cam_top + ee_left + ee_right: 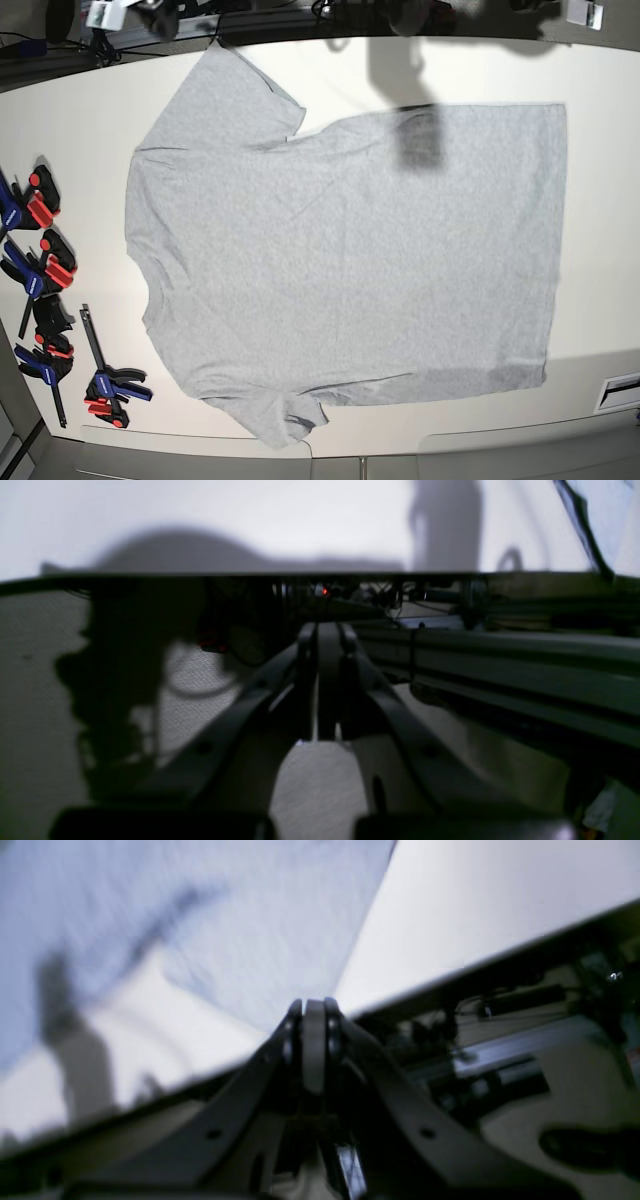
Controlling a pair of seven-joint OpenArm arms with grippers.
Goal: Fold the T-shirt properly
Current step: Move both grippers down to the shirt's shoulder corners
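Note:
The T-shirt lies flat on the white table, plain light grey side up, collar to the left and hem to the right. One sleeve points to the far edge, the other to the near edge. Both arms show only as dark blurs beyond the far edge. My right gripper is shut, its tips high above the table, near the far edge by the T-shirt's sleeve; I see no cloth between the fingers. My left gripper is shut and empty, high above the level of the table, beyond the far edge.
Several red, black and blue clamps lie along the table's left side. Metal rails and cables run under the far edge. An arm's shadow falls on the shirt near its far side.

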